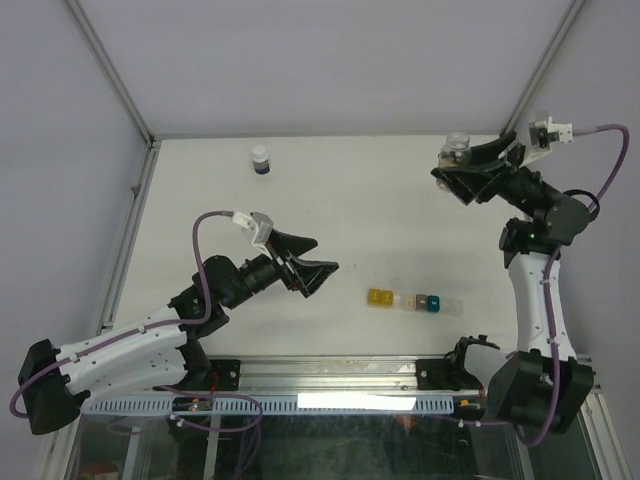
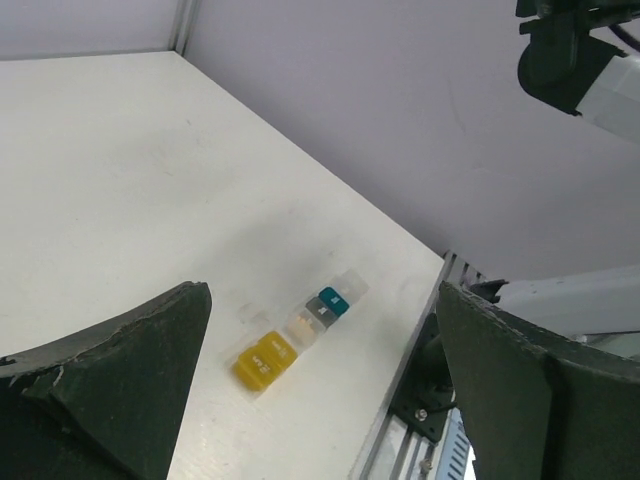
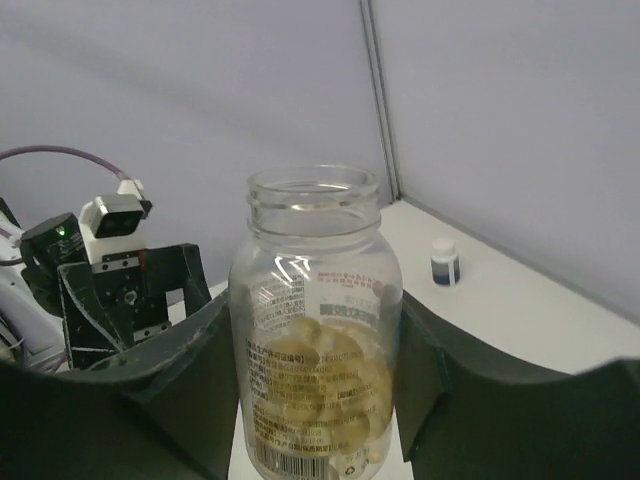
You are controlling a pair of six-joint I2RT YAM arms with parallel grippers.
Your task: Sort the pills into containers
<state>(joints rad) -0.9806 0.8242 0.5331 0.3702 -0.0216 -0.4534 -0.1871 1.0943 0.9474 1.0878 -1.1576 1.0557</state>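
Observation:
The containers (image 1: 405,301), a strip of yellow, clear, teal and clear compartments, lie on the white table near its front edge. They also show in the left wrist view (image 2: 298,335). My left gripper (image 1: 318,258) is open and empty, held above the table to the left of the strip (image 2: 322,292). My right gripper (image 1: 468,170) is raised at the back right, shut on a clear open-topped vial (image 3: 315,300). The vial holds several yellow-tan pills (image 3: 320,390). It stands upright between the fingers (image 1: 458,146).
A white-capped dark blue bottle (image 1: 260,160) stands at the back left of the table (image 3: 445,262). A metal rail (image 1: 330,375) runs along the table's front edge. Grey walls enclose the back and sides.

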